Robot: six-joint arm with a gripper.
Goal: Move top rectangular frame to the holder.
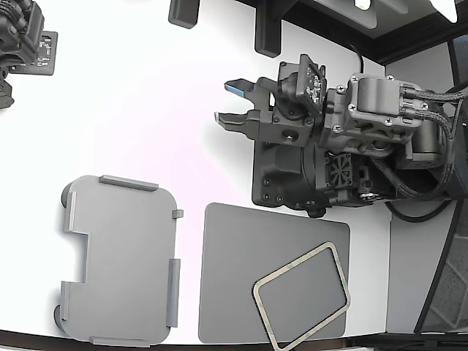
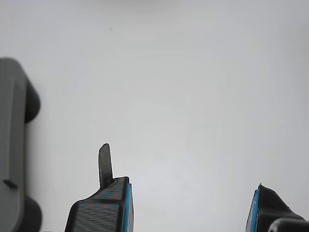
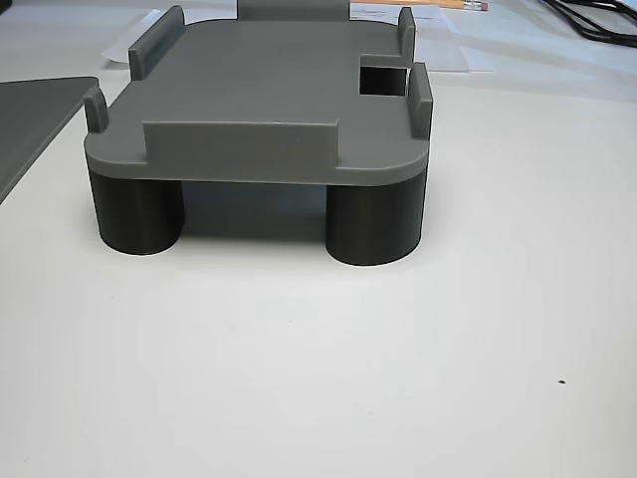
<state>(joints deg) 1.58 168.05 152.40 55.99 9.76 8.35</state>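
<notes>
Exterior view: claw spread open and holding nothing, hovering over bare white surface, tips pointing toward the exterior view's left. Frame lying flat on the dark mat, turned askew, long axis running diagonally from lower left to upper right of this view; lying toward the bottom of this view from the claw and somewhat to its right, well apart, beyond the arm's own body. Holder bare, at lower left, just beside the mat, notch on its left edge, raised tabs along its rim. Nothing standing between frame and holder except those tabs. Second claw idle at upper left, well apart from both. Wrist view: two blue-edged fingertips wide apart over bare surface, nothing between; holder's edge and feet at the side. Other view: holder seen low and close on dark round feet, top bare, mat's corner beside it; frame out of sight here.
</notes>
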